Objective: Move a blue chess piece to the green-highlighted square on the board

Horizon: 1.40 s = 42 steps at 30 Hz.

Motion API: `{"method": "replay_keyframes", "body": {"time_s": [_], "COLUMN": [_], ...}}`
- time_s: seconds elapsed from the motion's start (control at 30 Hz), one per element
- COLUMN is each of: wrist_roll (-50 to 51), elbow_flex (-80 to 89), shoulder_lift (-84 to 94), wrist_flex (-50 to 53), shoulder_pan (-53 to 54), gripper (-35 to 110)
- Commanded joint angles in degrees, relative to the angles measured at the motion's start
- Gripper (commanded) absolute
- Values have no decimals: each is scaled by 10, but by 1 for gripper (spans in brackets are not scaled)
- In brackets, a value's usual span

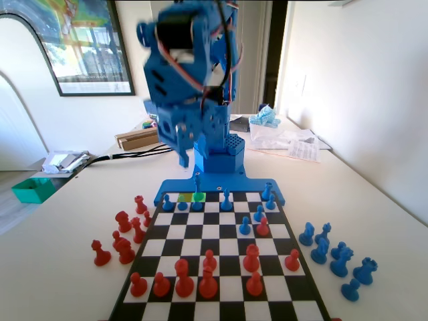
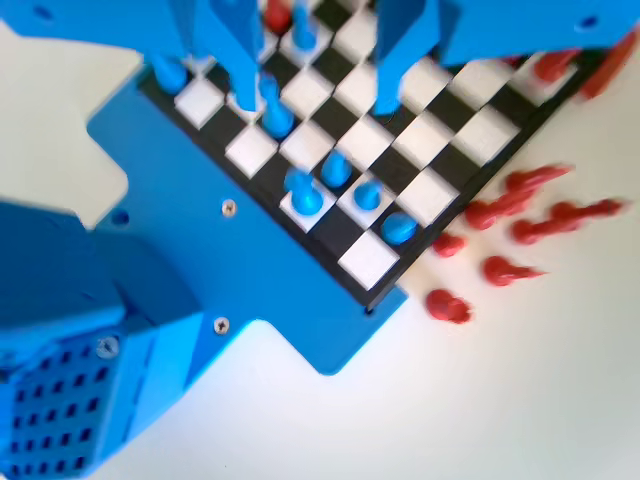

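On the left of the fixed view, captured red pieces (image 1: 124, 235) stand on the table beside the chessboard (image 1: 221, 267). Further right, at the board's far edge, the blue chess piece (image 1: 197, 188) stands upright on the green-highlighted square (image 1: 198, 197), with a duller olive square (image 1: 184, 197) touching it on the left. My gripper (image 1: 182, 155) hangs above that far row, clear of the piece. In the wrist view my gripper (image 2: 315, 95) has its jaws spread apart with nothing between them, and the tall piece (image 2: 300, 190) stands nearer the board's edge. Blue captured pieces (image 1: 338, 257) cluster on the table at right.
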Motion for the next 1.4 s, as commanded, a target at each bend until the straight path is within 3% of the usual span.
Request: {"method": "replay_keyframes", "body": {"time_s": [0.0,0.47,0.67,0.93,1.37], "wrist_roll": [71,190,321,466,493], "elbow_flex": [-81,-179,-210,-180,-31], "shoulder_lift": [67,243,279,365,592], "wrist_flex": [71,232,256,247,148], "shoulder_pan": [-13,-64,-95,-148,-150], "gripper": [8,1,1,1,1]}}
